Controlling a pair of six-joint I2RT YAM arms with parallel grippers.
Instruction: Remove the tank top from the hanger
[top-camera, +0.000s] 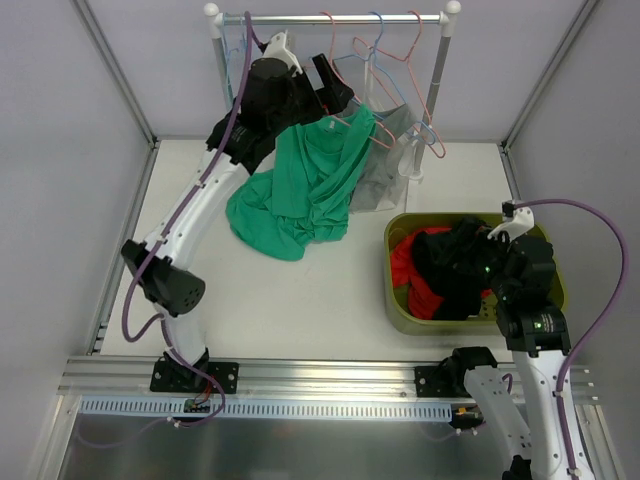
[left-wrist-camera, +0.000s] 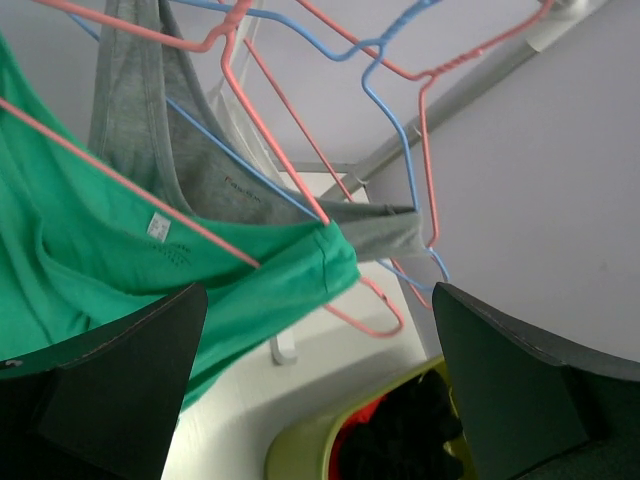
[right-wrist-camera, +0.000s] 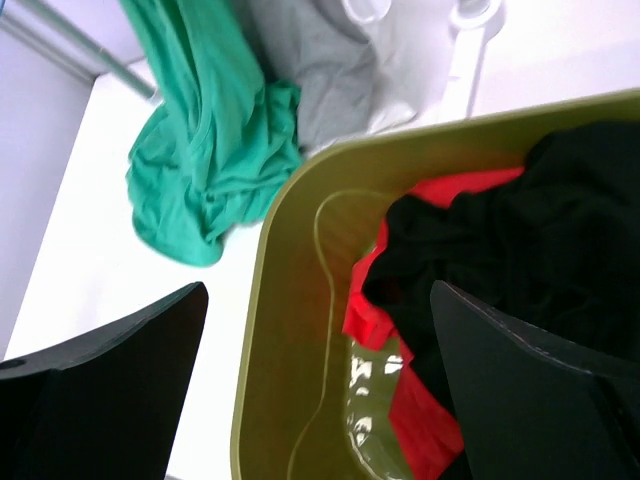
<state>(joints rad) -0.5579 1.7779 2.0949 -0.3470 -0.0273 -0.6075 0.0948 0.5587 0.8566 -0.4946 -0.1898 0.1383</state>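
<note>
Find the green jersey tank top (top-camera: 310, 180) draped on the thin pink wire hanger (left-wrist-camera: 130, 184) at the white clothes rack (top-camera: 330, 18), hem pooled in soft folds on the white table (top-camera: 300, 300). Bring the left gripper (left-wrist-camera: 318, 290), jaws spread wide and empty, onto the strap; pinch limp knit only, not wire (springy, likely to swing), then slide it off the hanger's sloped shoulder. Keep clear of the grey knit tank top (left-wrist-camera: 140, 110) just beside. Leave the right gripper (right-wrist-camera: 318, 290), equally wide and holding nothing, above the glossy olive plastic bin (right-wrist-camera: 262, 300) of black and red clothes (right-wrist-camera: 520, 250).
</note>
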